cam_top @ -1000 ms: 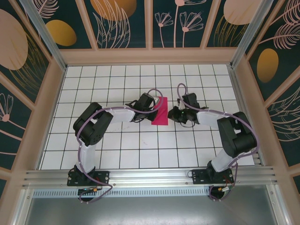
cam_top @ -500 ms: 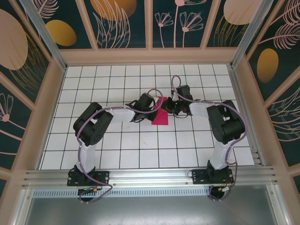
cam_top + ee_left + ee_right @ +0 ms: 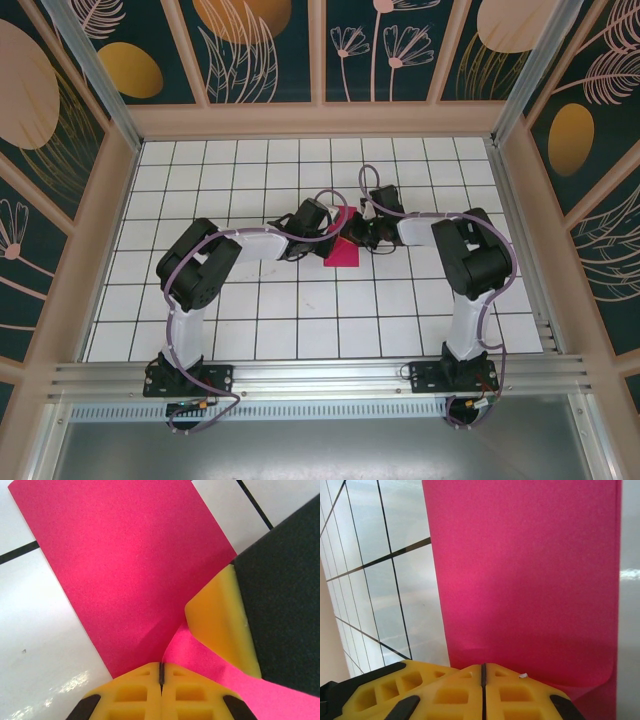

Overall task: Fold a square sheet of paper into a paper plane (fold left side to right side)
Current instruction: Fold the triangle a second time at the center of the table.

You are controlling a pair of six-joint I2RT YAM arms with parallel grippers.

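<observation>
Right fingers newly at edge of the sheet.

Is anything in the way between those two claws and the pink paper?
Nothing visible stands in the way. The left gripper and the right gripper, both shut, have their tips right against the paper, one at each side of it.
</observation>
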